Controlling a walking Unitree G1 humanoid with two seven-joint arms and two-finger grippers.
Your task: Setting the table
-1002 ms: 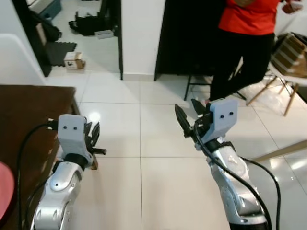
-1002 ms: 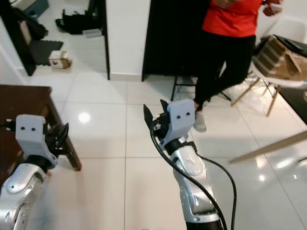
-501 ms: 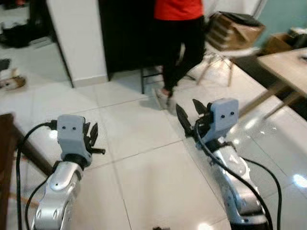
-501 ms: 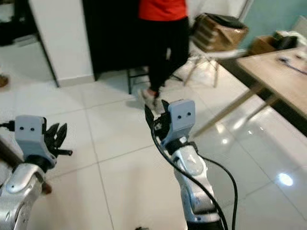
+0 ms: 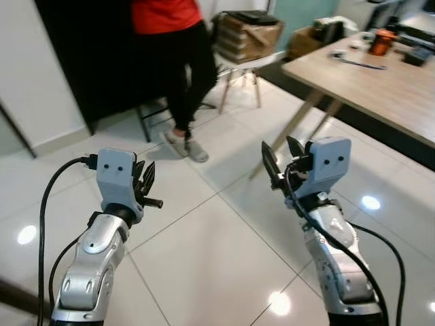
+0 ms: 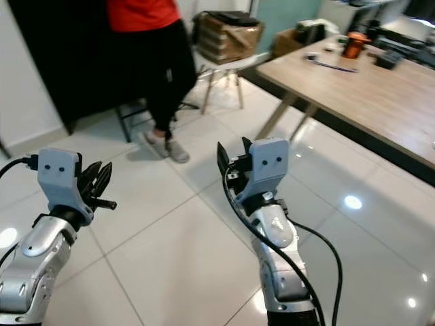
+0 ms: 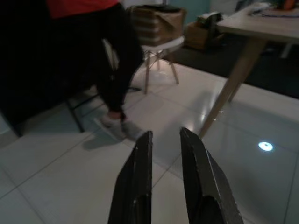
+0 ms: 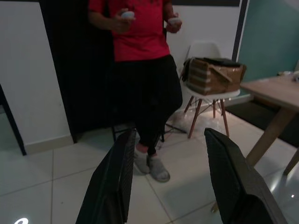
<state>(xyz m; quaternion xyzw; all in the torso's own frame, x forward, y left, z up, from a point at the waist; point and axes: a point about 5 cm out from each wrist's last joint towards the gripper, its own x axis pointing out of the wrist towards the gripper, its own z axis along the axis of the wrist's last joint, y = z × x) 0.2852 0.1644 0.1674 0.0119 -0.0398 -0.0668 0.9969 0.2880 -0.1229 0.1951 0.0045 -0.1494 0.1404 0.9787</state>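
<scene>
left eye view has both arms raised over a glossy white tiled floor (image 5: 204, 258), nothing in either one. the left gripper (image 5: 144, 185) carries its two black fingers with only a narrow gap between them, as the left wrist view confirms; the right gripper (image 5: 282, 159) is spread wide, fingers well apart in the right wrist view. neither touches anything.

the thing that matters for setting the table is the light wooden table (image 5: 380, 78) at the far right, on slanted legs. on its far end sit an orange object (image 6: 353, 44) and some dark items, too small to name. no plates or cutlery can be made out from here. at the far middle a person in a red top (image 8: 140, 32) and dark trousers stands just beside a white chair (image 5: 248, 64) bearing a striped brown bag (image 6: 228, 37), off to the left of the table.

i judge the step in hand to be the approach: getting to the table before any placing. to do it well, face the table's long near edge squarely, keep well apart from the person and the chair legs, and hold both arms tucked and level so the right fingers do not catch the table leg (image 7: 233, 88). stop near enough that the tabletop lies under the head camera, then look for what needs laying out.
</scene>
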